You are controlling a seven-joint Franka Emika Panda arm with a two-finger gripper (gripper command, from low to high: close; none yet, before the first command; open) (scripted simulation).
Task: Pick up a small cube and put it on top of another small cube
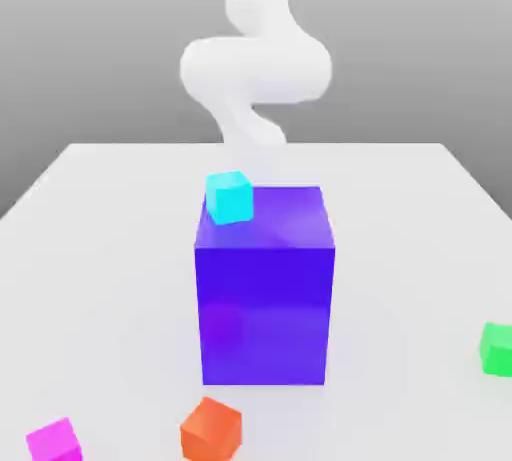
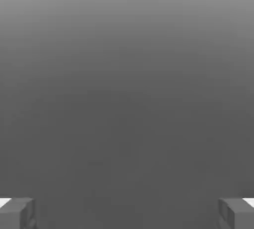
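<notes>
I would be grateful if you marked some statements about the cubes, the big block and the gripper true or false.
1. The cyan cube rests on top of the big blue-violet block. True.
2. The pink cube is stacked on the orange cube. False: both are on the table, apart from each other.
3. The green cube is near the exterior view's right edge. True.
4. The gripper is closed on a cube. False: it is open, with nothing between its fingers.
5. The orange cube is larger than the blue-violet block. False: it is far smaller.
</notes>
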